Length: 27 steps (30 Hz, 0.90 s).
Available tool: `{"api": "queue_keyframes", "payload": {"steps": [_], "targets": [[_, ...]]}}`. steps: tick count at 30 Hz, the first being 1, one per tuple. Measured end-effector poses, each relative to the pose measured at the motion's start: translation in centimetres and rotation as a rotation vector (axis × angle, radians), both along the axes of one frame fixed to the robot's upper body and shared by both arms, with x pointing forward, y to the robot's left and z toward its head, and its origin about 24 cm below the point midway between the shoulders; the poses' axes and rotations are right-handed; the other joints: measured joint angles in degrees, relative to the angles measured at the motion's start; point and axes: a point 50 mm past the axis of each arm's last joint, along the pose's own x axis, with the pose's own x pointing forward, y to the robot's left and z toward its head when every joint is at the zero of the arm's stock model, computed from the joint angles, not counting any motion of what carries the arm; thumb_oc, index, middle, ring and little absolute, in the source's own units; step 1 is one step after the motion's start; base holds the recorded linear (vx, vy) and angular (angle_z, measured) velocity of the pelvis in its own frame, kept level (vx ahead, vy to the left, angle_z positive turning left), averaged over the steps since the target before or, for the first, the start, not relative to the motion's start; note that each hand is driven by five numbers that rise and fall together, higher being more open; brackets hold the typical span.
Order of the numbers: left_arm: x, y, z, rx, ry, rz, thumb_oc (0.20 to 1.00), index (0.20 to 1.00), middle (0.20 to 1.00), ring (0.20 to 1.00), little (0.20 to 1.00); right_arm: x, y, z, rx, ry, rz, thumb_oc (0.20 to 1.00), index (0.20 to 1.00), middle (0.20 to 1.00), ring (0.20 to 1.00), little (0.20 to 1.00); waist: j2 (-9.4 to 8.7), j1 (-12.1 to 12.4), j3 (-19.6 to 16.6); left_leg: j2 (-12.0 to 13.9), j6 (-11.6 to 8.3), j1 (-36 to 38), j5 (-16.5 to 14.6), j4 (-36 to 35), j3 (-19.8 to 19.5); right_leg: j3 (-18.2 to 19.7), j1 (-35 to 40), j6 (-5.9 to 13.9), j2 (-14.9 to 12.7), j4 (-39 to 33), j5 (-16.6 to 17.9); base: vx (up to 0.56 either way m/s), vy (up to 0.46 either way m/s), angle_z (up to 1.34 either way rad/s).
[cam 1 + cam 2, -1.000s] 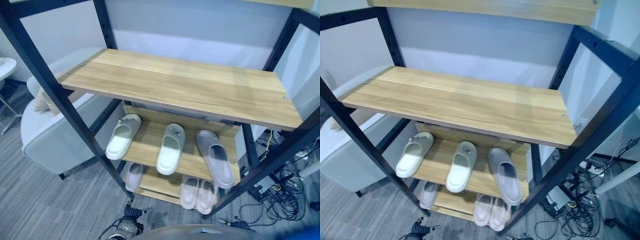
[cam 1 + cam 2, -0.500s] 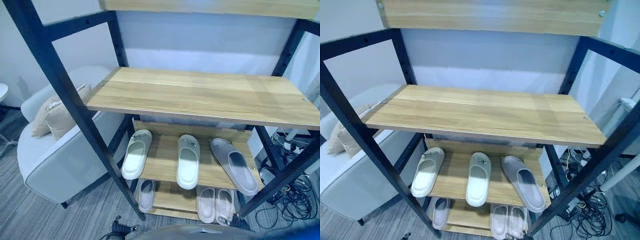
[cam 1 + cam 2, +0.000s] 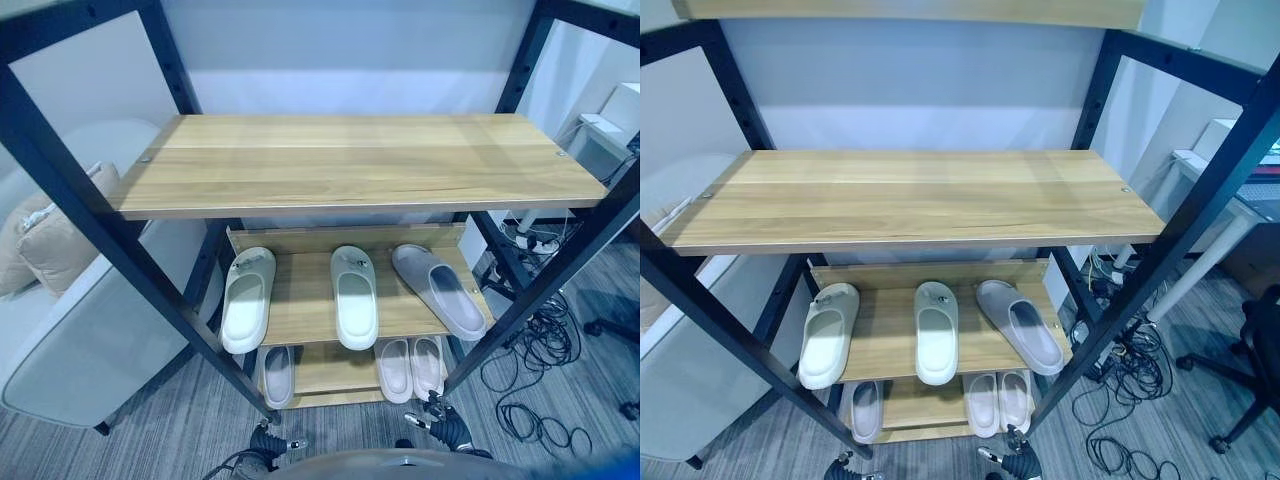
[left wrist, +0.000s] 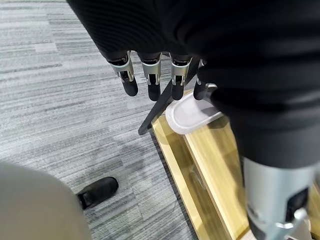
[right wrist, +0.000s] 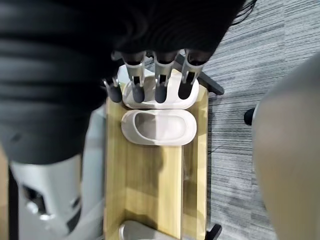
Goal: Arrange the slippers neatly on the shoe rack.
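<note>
Below, grey carpet (image 3: 120, 440) under rack (image 3: 350, 165).

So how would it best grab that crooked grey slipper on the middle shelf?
Probably by the heel end of the grey slipper, coming from the rack's open front. It lies askew, heel jutting over the middle shelf edge, so a hand could likely pinch the open back rim there.

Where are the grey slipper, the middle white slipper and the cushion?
grey slipper (image 3: 440, 290), left eye view, on its upper.
middle white slipper (image 3: 354, 309), left eye view, on its footbed.
cushion (image 3: 45, 245), left eye view, on its front face.
</note>
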Motion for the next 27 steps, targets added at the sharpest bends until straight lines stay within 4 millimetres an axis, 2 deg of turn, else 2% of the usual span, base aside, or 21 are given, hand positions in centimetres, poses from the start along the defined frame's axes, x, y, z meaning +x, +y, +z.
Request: {"api": "queue_keyframes", "payload": {"steps": [1, 2, 3, 4, 6, 7, 8, 10, 12, 13, 17, 21, 24, 27], "targets": [[0.6, 0.2, 0.2, 0.004, -0.014, 0.007, 1.0, 1.0, 1.0, 1.0, 1.0, 0.7, 0.0, 0.2, -0.004, -0.018, 0.008, 1.0, 1.0, 1.0, 1.0, 1.0, 0.32, 0.0, 1.6, 1.2, 1.09, -1.4, 0.6, 0.5, 1.0, -4.4, -0.2, 0.45, 0.5, -0.4, 1.0, -0.13, 0.058, -0.49], [1.3, 0.8, 0.4, 0.01, -0.036, 0.034, 1.0, 1.0, 1.0, 1.0, 1.0, 1.1, -0.1, 0.3, -0.008, -0.025, 0.007, 1.0, 1.0, 1.0, 1.0, 1.0, 1.38, 0.3, 2.5, 2.7, 1.49, -2.3, 0.7, 0.7, 1.2, -11.4, -2.1, -2.45, 0.4, 7.9, -5.3, 0.0, 0.043, -0.34], [1.4, 0.8, 0.5, 0.01, -0.041, 0.042, 1.0, 1.0, 1.0, 1.0, 1.0, 1.2, -0.4, 0.3, -0.019, -0.029, 0.011, 1.0, 1.0, 1.0, 1.0, 1.0, 2.38, 1.5, 3.0, 4.8, 1.06, -2.1, 1.1, 0.5, 1.3, -13.3, 0.0, -1.92, 1.4, 14.6, -10.4, 0.05, 0.046, -0.37], [1.1, 1.1, 0.5, 0.014, -0.044, 0.042, 1.0, 1.0, 1.0, 1.0, 1.0, 0.4, -0.1, 0.2, -0.011, -0.023, 0.01, 1.0, 1.0, 1.0, 1.0, 1.0, 1.89, 2.9, 2.8, 5.6, 0.71, -0.8, 0.8, 0.2, 1.1, -12.3, 6.7, -2.01, 1.8, 14.4, -13.4, 0.11, 0.009, -0.34], [-0.4, 1.4, 0.1, 0.02, -0.005, 0.06, 1.0, 1.0, 1.0, 1.0, 1.0, 0.6, 0.7, 0.3, 0.014, -0.047, 0.022, 1.0, 1.0, 1.0, 1.0, 1.0, -0.1, 2.3, 2.6, 3.0, -0.51, 0.1, 1.1, -1.2, 0.7, -8.3, 15.0, -1.8, 0.4, 2.1, -13.3, 0.1, -0.038, 0.0], [-0.6, 1.0, 0.0, 0.013, -0.001, 0.052, 1.0, 1.0, 1.0, 1.0, 1.0, 0.5, 0.9, 0.3, 0.019, -0.045, 0.029, 1.0, 1.0, 1.0, 1.0, 1.0, 0.11, 2.0, 3.1, 2.6, -1.24, 0.1, 1.3, -1.5, 0.4, -8.4, 15.6, -1.61, 0.1, 1.4, -14.1, 0.08, -0.074, 0.15], [-0.8, 0.6, 0.0, 0.003, -0.017, 0.056, 1.0, 1.0, 1.0, 1.0, 1.0, 0.3, 0.9, 0.4, 0.019, -0.05, 0.06, 1.0, 1.0, 1.0, 1.0, 1.0, 1.08, 2.0, 3.1, 2.8, -1.84, 0.2, 1.7, -1.5, 0.6, -8.4, 15.7, -1.88, 0.2, 1.6, -15.1, 0.09, -0.066, 0.07], [-0.9, 0.6, 0.0, 0.003, -0.023, 0.056, 1.0, 1.0, 1.0, 1.0, 1.0, 0.1, 1.3, 0.5, 0.03, -0.049, 0.097, 1.0, 1.0, 1.0, 1.0, 1.0, 0.22, 1.9, 2.2, 2.6, -2.7, 0.2, 2.3, -1.5, 1.0, -8.4, 16.1, -3.25, 0.0, 0.5, -17.3, 0.09, -0.036, -0.04], [-1.5, 0.2, -0.1, -0.009, -0.019, 0.057, 1.0, 1.0, 1.0, 1.0, 1.0, -0.1, 1.6, 0.7, 0.034, -0.06, 0.126, 1.0, 1.0, 1.0, 1.0, 1.0, 0.34, 1.5, 1.2, 3.7, -3.44, 0.2, 2.7, -1.5, 0.4, -8.6, 16.1, -3.99, 1.0, 0.4, -17.7, 0.11, -0.037, 0.05], [-2.0, 0.0, -0.2, -0.013, -0.017, 0.053, 1.0, 1.0, 1.0, 1.0, 1.0, -0.8, 1.8, 1.0, 0.039, -0.078, 0.157, 1.0, 1.0, 1.0, 1.0, 1.0, -0.15, 0.8, -0.1, 4.4, -3.8, 0.3, 3.0, -1.5, 0.2, -8.6, 16.2, -4.49, 1.7, 0.2, -17.9, 0.1, -0.039, 0.03], [-2.7, -0.1, -0.4, -0.004, 0.014, 0.048, 1.0, 1.0, 1.0, 1.0, 1.0, -1.2, 1.9, 1.6, 0.05, -0.11, 0.207, 1.0, 1.0, 1.0, 1.0, 1.0, -0.41, 0.1, -2.1, 4.7, -4.14, 1.9, 3.2, -1.6, -0.1, -8.9, 18.1, -4.78, 2.0, 0.2, -17.9, 0.08, -0.03, 0.03], [-2.7, -0.3, -0.5, 0.011, 0.026, -0.02, 1.0, 1.0, 1.0, 1.0, 1.0, -1.4, 3.3, 1.8, 0.089, -0.113, 0.328, 1.0, 1.0, 1.0, 1.0, 1.0, -0.46, 0.3, -3.9, 4.6, -4.11, 2.0, 3.2, -1.6, -0.5, -9.4, 18.4, -4.9, 2.0, 0.1, -18.0, 0.06, -0.008, 0.05], [-2.7, -0.6, -0.5, 0.017, 0.031, -0.071, 1.0, 1.0, 1.0, 1.0, 1.0, -0.5, 4.7, 2.9, 0.132, -0.183, 0.409, 1.0, 1.0, 1.0, 1.0, 1.0, -0.32, 0.4, -5.4, 4.6, -4.01, 2.0, 3.1, -1.6, -0.7, -9.5, 18.5, -4.97, 2.0, 0.1, -18.0, 0.05, 0.007, 0.04], [-2.8, -0.6, -0.5, 0.017, 0.032, -0.072, 1.0, 1.0, 1.0, 1.0, 1.0, 1.6, 5.9, 5.3, 0.166, -0.32, 0.476, 1.0, 1.0, 1.0, 1.0, 1.0, -0.01, 0.4, -5.7, 4.6, -3.92, 1.9, 3.2, -1.6, -1.0, -9.9, 18.5, -4.96, 2.0, 0.0, -18.1, 0.04, 0.009, 0.06]]}}
